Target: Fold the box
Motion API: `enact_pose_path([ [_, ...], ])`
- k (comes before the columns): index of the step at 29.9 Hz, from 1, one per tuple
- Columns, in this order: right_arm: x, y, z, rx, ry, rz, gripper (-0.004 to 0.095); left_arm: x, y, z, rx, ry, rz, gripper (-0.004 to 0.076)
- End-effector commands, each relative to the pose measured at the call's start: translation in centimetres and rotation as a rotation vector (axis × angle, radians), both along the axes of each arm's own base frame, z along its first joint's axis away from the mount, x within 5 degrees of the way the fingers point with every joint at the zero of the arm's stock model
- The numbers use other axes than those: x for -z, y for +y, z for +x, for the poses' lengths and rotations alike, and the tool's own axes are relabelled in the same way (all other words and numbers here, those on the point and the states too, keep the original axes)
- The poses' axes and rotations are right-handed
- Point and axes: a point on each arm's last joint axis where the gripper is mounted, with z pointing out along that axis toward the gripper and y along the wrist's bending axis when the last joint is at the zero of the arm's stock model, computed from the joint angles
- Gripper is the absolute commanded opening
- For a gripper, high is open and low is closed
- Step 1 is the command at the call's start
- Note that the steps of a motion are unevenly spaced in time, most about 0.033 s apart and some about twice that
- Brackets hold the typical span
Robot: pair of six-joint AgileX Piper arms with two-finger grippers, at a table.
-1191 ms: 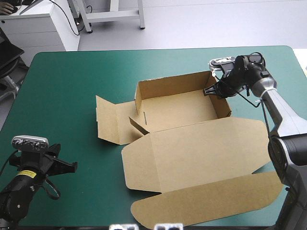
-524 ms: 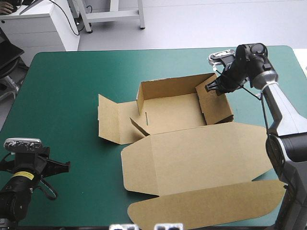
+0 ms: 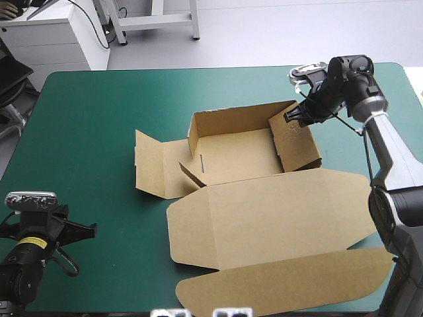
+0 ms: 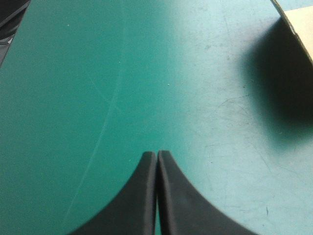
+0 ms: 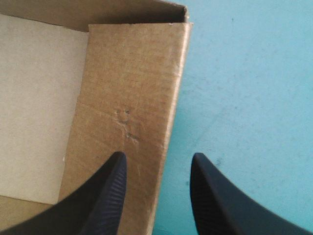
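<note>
The brown box (image 3: 238, 150) lies at the table's middle with its back wall up, its left flaps flat and its broad lid (image 3: 277, 211) flat toward the front. The right wall (image 3: 299, 142) leans inward over the floor. My right gripper (image 3: 295, 116) is open at that wall's far end. In the right wrist view it (image 5: 157, 155) straddles the wall's edge (image 5: 132, 83), one finger on the inner side, the other over the teal-green cover (image 5: 244, 98). My left gripper (image 3: 89, 229) is shut (image 4: 157, 153), low over the cover near the front left corner.
The lid's long front flap (image 3: 284, 287) reaches the table's front edge beside the right arm. A corner of brown board (image 4: 301, 19) shows ahead of the left gripper. A broad stretch of teal-green cover (image 3: 92, 119) lies left of the box.
The right wall has tipped inward from upright and the box shifted slightly. The right gripper has since drawn a little up and away. The left arm sank toward the front left corner.
</note>
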Motion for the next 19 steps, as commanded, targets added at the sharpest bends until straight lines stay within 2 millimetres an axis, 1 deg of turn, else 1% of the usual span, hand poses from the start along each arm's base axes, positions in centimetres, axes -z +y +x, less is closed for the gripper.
enact_pose_path([
  [1, -1.3, -0.3, -0.2, 0.005, -0.032, -0.007, 0.0396, -1.3, 0.1, 0.3, -0.01, -0.09, -0.005, -0.0009],
  [7, 1.3, 0.0, 1.0, 0.015, 0.034, 0.007, 0.0396, -1.3, 0.1, 0.3, -0.01, -0.09, -0.005, -0.0008],
  [9, 2.1, 0.1, 1.4, 0.033, 0.054, 0.013, 0.0378, -1.3, 0.1, 0.3, -0.01, -0.09, -0.005, -0.0009],
  [10, 2.2, 0.1, 1.5, 0.042, 0.059, 0.015, 0.0347, -1.3, 0.1, 0.4, -0.01, -0.088, -0.005, -0.0008],
  [12, 2.8, 0.1, 1.6, 0.049, 0.073, 0.016, 0.0255, -1.3, 0.1, 0.4, -0.01, -0.088, -0.005, -0.0008],
  [16, 3.0, 0.1, 1.7, 0.051, 0.078, 0.016, -0.0017, -1.3, 0.1, 0.4, -0.014, -0.088, -0.012, -0.0008],
  [19, 2.8, 0.1, 1.8, 0.051, 0.071, 0.015, -0.0018, -1.3, 0.1, 0.4, -0.019, -0.089, -0.019, -0.0009],
])
